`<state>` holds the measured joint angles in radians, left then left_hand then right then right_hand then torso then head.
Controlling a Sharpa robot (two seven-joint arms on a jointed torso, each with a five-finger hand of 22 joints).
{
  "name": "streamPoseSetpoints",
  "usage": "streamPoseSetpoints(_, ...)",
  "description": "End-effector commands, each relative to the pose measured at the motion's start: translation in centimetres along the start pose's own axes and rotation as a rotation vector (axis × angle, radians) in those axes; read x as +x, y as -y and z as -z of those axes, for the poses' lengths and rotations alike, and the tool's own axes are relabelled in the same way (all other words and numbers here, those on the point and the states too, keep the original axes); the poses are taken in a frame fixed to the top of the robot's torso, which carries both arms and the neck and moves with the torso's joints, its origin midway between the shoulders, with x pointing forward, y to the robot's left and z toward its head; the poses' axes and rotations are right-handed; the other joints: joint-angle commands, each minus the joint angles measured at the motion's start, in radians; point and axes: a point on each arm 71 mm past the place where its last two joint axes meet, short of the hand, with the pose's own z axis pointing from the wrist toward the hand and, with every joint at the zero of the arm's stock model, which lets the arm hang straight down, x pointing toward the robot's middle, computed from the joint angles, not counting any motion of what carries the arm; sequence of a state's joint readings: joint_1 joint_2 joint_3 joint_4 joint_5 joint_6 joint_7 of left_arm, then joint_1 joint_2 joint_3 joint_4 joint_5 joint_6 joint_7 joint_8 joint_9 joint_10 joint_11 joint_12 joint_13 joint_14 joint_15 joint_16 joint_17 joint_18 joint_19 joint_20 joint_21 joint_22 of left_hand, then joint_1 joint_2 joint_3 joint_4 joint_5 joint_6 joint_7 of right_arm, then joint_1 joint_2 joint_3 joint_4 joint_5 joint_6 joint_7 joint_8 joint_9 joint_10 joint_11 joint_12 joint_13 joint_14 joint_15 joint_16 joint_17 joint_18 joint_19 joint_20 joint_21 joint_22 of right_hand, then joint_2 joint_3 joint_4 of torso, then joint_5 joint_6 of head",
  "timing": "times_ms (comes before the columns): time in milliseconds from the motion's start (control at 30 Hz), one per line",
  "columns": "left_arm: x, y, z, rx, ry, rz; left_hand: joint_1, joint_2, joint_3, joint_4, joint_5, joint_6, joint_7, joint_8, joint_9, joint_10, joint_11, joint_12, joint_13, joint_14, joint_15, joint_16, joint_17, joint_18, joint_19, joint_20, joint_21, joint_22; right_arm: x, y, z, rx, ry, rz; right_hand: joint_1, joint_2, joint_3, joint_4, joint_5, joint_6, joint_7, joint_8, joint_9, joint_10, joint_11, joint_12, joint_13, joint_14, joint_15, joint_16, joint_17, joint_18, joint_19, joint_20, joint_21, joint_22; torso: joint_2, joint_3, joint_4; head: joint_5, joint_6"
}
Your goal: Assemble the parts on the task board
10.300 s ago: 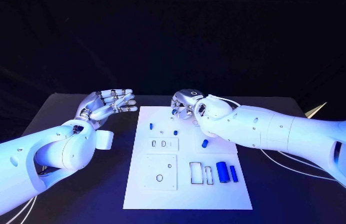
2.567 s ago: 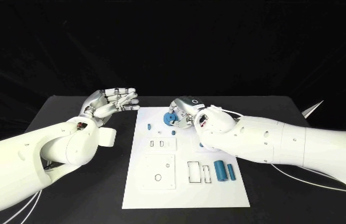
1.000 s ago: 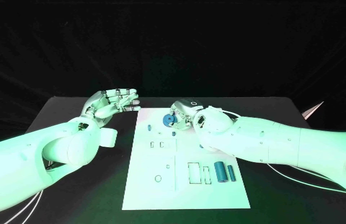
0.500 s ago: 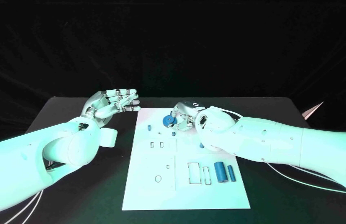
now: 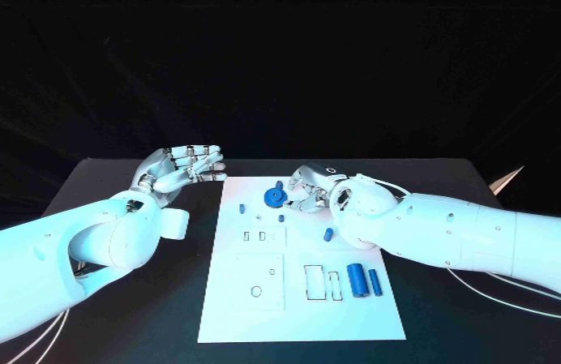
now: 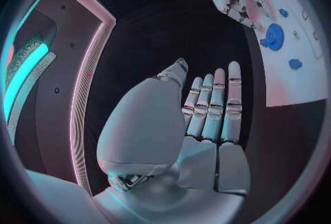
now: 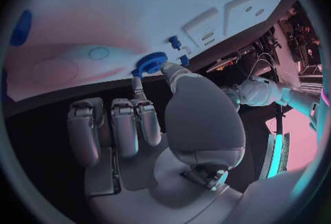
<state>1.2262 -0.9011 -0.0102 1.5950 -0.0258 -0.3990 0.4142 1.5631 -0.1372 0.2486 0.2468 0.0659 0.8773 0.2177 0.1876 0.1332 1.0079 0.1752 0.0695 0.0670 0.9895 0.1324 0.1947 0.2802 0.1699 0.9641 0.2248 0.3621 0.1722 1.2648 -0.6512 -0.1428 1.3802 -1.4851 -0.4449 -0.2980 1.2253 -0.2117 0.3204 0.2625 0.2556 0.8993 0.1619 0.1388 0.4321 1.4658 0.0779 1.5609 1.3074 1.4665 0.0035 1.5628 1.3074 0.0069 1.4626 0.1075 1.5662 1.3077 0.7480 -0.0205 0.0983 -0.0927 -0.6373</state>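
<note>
- Right hand point(image 5: 309, 187) is seen over the far end of the task board point(image 5: 301, 315), fingers bent down toward the board; in the right wrist view point(image 7: 148, 124) the thumb tip and one fingertip are seen against a round blue gear-like part point(image 5: 275, 197).
- Whether that part is pinched or merely touched cannot be told; nothing is enclosed by the other fingers.
- The round part point(image 7: 149, 62) is placed at about 9 o'clock from the right hand in the head view, just beside the fingertips, on the board's far half. No long axis is presented, as it is a disc lying roughly flat.
- The right hand is judged the nearer by far; the part lies at its fingertips.
- Left hand point(image 5: 184, 167) is held off the board at about 10 o'clock from the round part, well apart from it, fingers extended side by side, nothing held point(image 6: 207, 124).
- Remaining parts are noted: two small blue pegs point(image 5: 242, 207) near the round part, one small piece point(image 5: 328, 235) at mid-board, and two blue cylinders point(image 5: 357, 280) lying side by side toward 5 o'clock, long axes running from 12 to 6 o'clock.
- Judgement: the coming move depends on the disc being seated by the right hand; slippage at the fingertips is the risk.
</note>
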Motion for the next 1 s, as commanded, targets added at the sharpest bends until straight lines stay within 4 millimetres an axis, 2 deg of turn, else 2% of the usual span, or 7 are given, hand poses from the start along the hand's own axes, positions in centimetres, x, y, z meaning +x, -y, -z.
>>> streamPoseSetpoints(33, 0.2, 0.1, -0.1, 0.01, -0.016, 0.008, 0.005, -0.004, -0.001, -0.007, -0.006, -0.006, 0.0, 0.003, 0.001, 0.007, 0.002, -0.004, -0.001, -0.006, 0.002, -0.005, 0.002, 0.008, -0.01, 0.0, 0.006, 0.002, -1.8, 0.8, 0.9, -0.024, 0.072, -0.085, 0.019, -0.013, -0.006, -0.012, 0.002, 0.006, 0.001, -0.007, 0.002, 0.095, 0.003, -0.001, 0.254, 0.1, 0.004, 0.003, 0.242, -0.007, 0.108, 0.005, 0.005, 0.263, -0.003, 0.002, -0.0062, -0.004, 0.01)
streamPoseSetpoints(67, 0.1, 0.1, -0.1, 0.01, -0.016, 0.008, 0.005, -0.004, -0.002, -0.007, -0.006, -0.006, 0.0, 0.003, 0.001, 0.007, 0.002, -0.004, -0.001, -0.006, 0.002, -0.005, 0.002, 0.008, -0.01, 0.0, 0.006, 0.002, -2.2, 1.2, 1.1, -0.024, 0.073, -0.101, 0.028, -0.018, -0.015, -0.014, -0.052, 0.006, 0.001, -0.009, 0.003, 0.094, 0.003, -0.003, 0.252, 0.099, 0.004, 0.002, 0.238, -0.007, 0.108, 0.005, 0.005, 0.263, -0.003, 0.0026, -0.0082, -0.005, 0.012)
streamPoseSetpoints(200, 0.1, 0.1, -0.1, 0.011, -0.016, 0.008, 0.005, -0.004, -0.002, -0.007, -0.006, -0.006, 0.0, 0.003, 0.001, 0.007, 0.002, -0.004, -0.001, -0.006, 0.002, -0.005, 0.002, 0.008, -0.01, 0.0, 0.006, 0.002, -3.9, 3.3, 2.3, -0.031, 0.058, -0.187, 0.087, -0.014, -0.017, -0.041, -0.09, 0.017, -0.002, -0.01, 0.007, 0.076, 0.001, -0.023, 0.235, 0.095, 0.001, -0.003, 0.22, -0.004, 0.103, 0.003, -0.003, 0.256, -0.006, 0.0058, -0.0161, -0.005, 0.023)
streamPoseSetpoints(400, 0.1, 0.1, -0.1, 0.01, -0.021, 0.01, 0.005, -0.004, -0.001, -0.007, -0.006, -0.006, 0.0, 0.003, 0.001, 0.007, 0.002, -0.004, -0.001, -0.007, 0.002, -0.005, 0.002, 0.008, -0.01, 0.0, 0.006, 0.002, -5.5, 7.3, 4.0, -0.028, 0.033, -0.291, 0.167, -0.013, 0.014, -0.09, -0.089, 0.026, -0.008, -0.015, 0.009, 0.06, -0.005, -0.042, 0.221, 0.096, -0.002, -0.002, 0.228, 0.001, 0.091, 0.0, -0.022, 0.24, -0.009, 0.0122, -0.0279, -0.008, 0.034)
streamPoseSetpoints(567, 0.2, 0.0, -0.1, 0.011, -0.028, 0.013, 0.005, -0.003, -0.001, -0.007, -0.006, -0.005, 0.001, 0.004, 0.001, 0.009, 0.001, -0.003, -0.001, -0.006, 0.002, -0.005, 0.003, 0.008, -0.012, 0.0, 0.006, 0.002, -6.6, 11.0, 5.1, -0.003, 0.048, -0.287, 0.189, -0.024, 0.026, -0.109, -0.09, 0.023, -0.017, -0.022, 0.007, 0.041, -0.013, -0.063, 0.204, 0.099, -0.008, 0.001, 0.239, 0.004, 0.085, -0.005, -0.031, 0.233, -0.009, 0.0163, -0.0346, -0.005, 0.033)
streamPoseSetpoints(700, 0.4, 0.0, -0.1, 0.012, -0.033, 0.016, 0.005, -0.003, -0.001, -0.007, -0.006, -0.004, 0.002, 0.004, 0.001, 0.01, 0.001, -0.003, -0.001, -0.006, 0.002, -0.005, 0.004, 0.008, -0.013, 0.0, 0.007, 0.002, -6.7, 12.8, 5.7, 0.013, 0.048, -0.268, 0.19, -0.032, 0.027, -0.115, -0.091, 0.006, -0.015, -0.034, 0.004, 0.039, -0.012, -0.066, 0.202, 0.1, -0.009, 0.003, 0.245, 0.003, 0.087, -0.007, -0.027, 0.236, -0.008, 0.0195, -0.0351, -0.012, 0.034)
streamPoseSetpoints(1000, 0.4, 0.0, 0.0, 0.012, -0.036, 0.017, 0.005, -0.003, -0.001, -0.008, -0.006, -0.003, 0.002, 0.005, 0.002, 0.012, 0.001, -0.002, -0.001, -0.006, 0.002, -0.006, 0.005, 0.008, -0.014, 0.0, 0.007, 0.003, -5.6, 14.7, 6.4, 0.037, 0.016, -0.229, 0.192, -0.038, 0.016, -0.12, -0.091, -0.014, -0.003, -0.049, 0.0, 0.037, -0.003, -0.067, 0.201, 0.102, -0.002, 0.006, 0.255, 0.001, 0.091, -0.003, -0.022, 0.24, -0.007, 0.0148, -0.0307, -0.017, 0.028)
